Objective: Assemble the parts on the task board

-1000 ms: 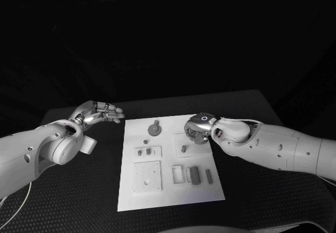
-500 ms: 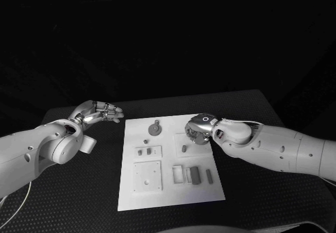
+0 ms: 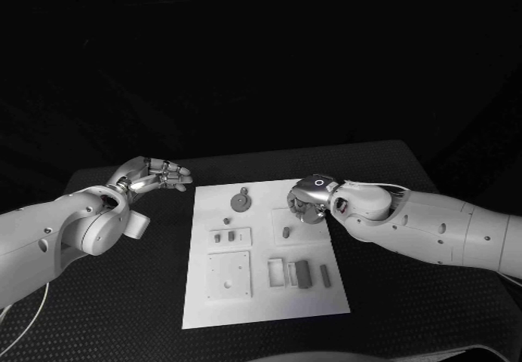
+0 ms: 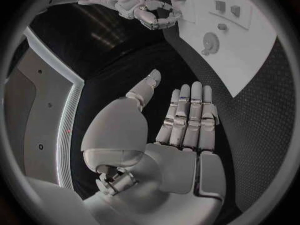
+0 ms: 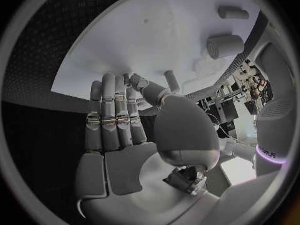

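A: Board first: where does it lie?

B: The white task board (image 3: 261, 302) lies flat in the middle of the black worktop (image 3: 130, 302), between the two arms. Its grey parts are spread over it. A round disc part (image 3: 239, 201) sits near the far edge, and below it a small raised plate with two slots (image 3: 229, 236). Nearer the robot there is a larger square plate (image 3: 228, 274), and beside it a row of upright blocks (image 3: 299, 271).

A: And the left hand?

B: The left hand (image 3: 152, 176) hovers over the bare worktop off the board's far left corner, well apart from every part. In the left wrist view its fingers (image 4: 187, 117) are stretched out side by side, the thumb standing off, and the palm carries nothing. Released, I would say.

A: The right one?

B: The right hand (image 3: 308, 202) hangs over the board's far right part, just above a small upright peg (image 3: 285, 231) set in a raised square. In the right wrist view its fingers (image 5: 115, 115) lie straight and together, thumb tip against the index fingertip, with the white board surface beyond the tips. A short cylinder (image 5: 225, 46) and a smaller pin (image 5: 232, 13) stand on the board ahead of it. Something is most likely grasped there; that hand is not released.

A: Does it touch the board?

B: I cannot tell.
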### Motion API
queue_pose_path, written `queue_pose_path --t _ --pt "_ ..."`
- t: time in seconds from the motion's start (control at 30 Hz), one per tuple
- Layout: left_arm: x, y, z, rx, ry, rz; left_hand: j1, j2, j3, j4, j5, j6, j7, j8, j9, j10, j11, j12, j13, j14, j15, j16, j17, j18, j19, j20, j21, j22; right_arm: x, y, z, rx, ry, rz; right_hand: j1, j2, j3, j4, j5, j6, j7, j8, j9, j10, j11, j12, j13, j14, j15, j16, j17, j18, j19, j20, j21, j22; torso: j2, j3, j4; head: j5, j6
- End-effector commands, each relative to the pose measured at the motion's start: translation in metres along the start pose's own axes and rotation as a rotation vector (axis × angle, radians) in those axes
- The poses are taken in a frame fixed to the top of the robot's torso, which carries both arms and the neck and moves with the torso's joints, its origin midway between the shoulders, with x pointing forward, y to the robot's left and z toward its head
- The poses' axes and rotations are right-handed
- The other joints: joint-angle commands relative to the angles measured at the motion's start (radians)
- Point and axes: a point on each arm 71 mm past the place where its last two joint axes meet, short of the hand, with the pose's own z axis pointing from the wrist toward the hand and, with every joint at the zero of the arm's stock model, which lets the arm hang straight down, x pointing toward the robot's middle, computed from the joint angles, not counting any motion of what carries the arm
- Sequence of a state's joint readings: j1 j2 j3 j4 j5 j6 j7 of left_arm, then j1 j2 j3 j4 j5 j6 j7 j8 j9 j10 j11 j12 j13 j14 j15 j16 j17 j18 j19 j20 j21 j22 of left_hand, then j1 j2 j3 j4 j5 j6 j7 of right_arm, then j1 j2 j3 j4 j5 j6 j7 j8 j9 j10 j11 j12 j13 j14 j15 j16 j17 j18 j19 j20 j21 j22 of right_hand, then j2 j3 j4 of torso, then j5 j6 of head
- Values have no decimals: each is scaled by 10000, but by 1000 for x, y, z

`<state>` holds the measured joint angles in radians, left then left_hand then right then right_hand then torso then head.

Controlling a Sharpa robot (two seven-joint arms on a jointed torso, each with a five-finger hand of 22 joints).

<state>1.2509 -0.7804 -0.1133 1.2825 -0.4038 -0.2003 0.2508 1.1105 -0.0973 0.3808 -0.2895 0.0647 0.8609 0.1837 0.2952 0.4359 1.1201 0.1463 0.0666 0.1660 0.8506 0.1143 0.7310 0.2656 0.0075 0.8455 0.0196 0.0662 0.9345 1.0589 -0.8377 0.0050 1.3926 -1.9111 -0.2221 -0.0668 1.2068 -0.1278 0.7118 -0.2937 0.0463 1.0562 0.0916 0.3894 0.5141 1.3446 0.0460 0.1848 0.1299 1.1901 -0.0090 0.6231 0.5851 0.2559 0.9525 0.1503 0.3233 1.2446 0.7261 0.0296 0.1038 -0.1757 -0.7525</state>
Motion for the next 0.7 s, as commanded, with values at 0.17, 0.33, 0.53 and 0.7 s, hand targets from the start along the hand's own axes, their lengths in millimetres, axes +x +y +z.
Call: queue_pose_path --t 0.17,0.33,0.53,0.7 --pt "1 -2 1 75 74 -86 61 49 -65 -12 -39 -35 -9 16 -17 -45 9 26 -16 70 2 -68 31 64 90 -23 21 -27 -6 2 0 -133 208 329 -6 -70 -40 11 23 63 11 22 -2 51 43 23 5 37 -15 42 19 58 61 -4 32 10 -1 7 3 6 -1" --pt "1 -1 1 63 67 -122 59 49 -70 -12 -39 -38 -8 15 -19 -47 10 26 -20 72 1 -75 38 62 92 -24 19 -35 -12 0 1 -102 103 388 -13 -68 -39 13 23 60 12 20 2 49 45 19 8 36 -16 39 23 59 64 -4 29 11 5 4 -7 6 7" --pt "1 -1 2 44 71 -125 61 50 -73 -13 -39 -41 -7 13 -21 -50 11 25 -24 75 0 -81 45 61 94 -25 18 -43 -19 0 0 -102 45 802 -17 -67 -38 13 23 59 13 18 6 49 45 16 12 35 -16 37 27 58 66 -5 27 13 0 1 1 14 18" --pt "1 -1 2 27 77 -153 61 50 -76 -12 -39 -44 -6 12 -22 -52 12 24 -27 76 0 -86 51 60 96 -26 17 -49 -29 5 0 -239 -110 1453 -25 -62 -36 15 23 55 15 16 10 47 47 11 16 33 -16 33 32 59 69 -5 25 15 0 -1 6 61 7"
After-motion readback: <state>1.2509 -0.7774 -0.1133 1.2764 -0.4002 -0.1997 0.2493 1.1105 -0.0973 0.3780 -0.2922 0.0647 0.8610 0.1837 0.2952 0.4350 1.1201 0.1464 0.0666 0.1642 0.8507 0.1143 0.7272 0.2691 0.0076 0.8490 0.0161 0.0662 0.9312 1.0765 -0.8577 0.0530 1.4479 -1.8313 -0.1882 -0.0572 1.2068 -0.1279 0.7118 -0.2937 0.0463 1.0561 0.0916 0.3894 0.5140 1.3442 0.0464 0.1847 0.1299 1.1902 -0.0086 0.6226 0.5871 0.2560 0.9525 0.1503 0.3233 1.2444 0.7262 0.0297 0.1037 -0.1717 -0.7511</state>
